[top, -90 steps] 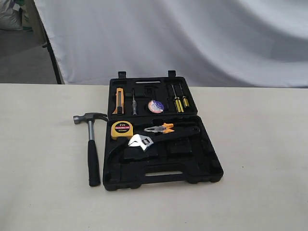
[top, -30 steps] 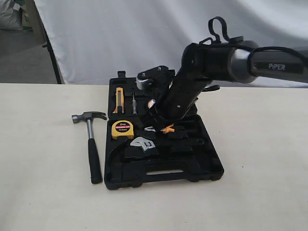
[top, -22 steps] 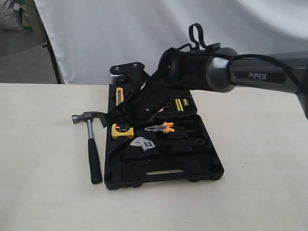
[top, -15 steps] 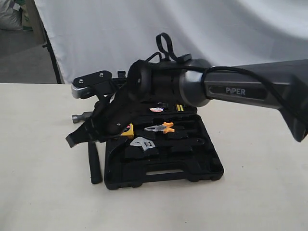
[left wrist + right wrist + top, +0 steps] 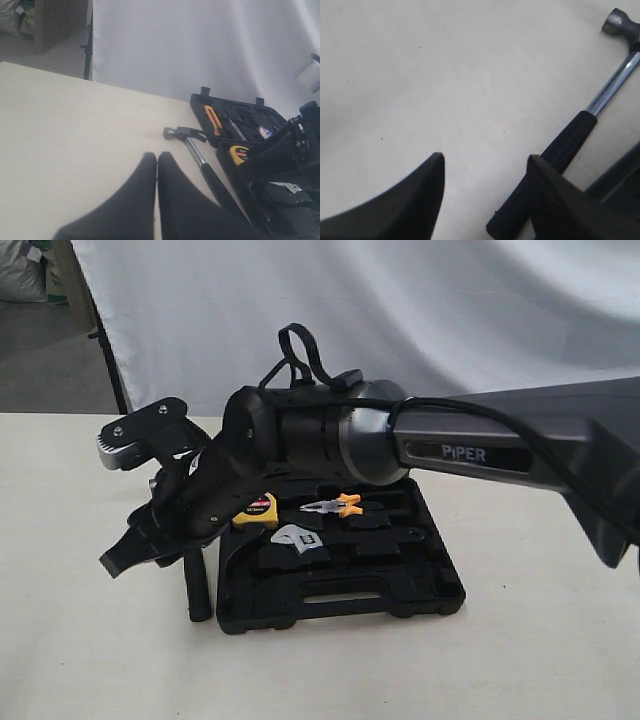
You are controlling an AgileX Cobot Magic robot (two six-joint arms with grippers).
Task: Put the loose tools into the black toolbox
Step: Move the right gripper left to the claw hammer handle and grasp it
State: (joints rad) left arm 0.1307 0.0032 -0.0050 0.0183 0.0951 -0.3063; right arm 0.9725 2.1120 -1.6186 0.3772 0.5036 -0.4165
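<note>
CROSS-TABLE REACH: The right gripper [image 5: 485, 159] hangs over the table [image 5: 395, 75], jaws parted and nothing between them. Its arm is angled across the black toolbox [image 5: 430, 585] towards the claw hammer [image 5: 570, 145], the one loose tool outside the case. The hammer lies flat just beside the toolbox's left wall. One fingertip hovers well above its rubber grip, probably lining up a pinch.

The adjustable wrench [image 5: 295, 540] lies in the near half, close to the tape measure [image 5: 258, 510] and pliers [image 5: 335, 505]. The tape roll [image 5: 264, 132] sits in the lid half.

The left gripper [image 5: 157, 165], closed and empty, waits well apart. The case wall crowds the handle, leaving the inner finger little room.
</note>
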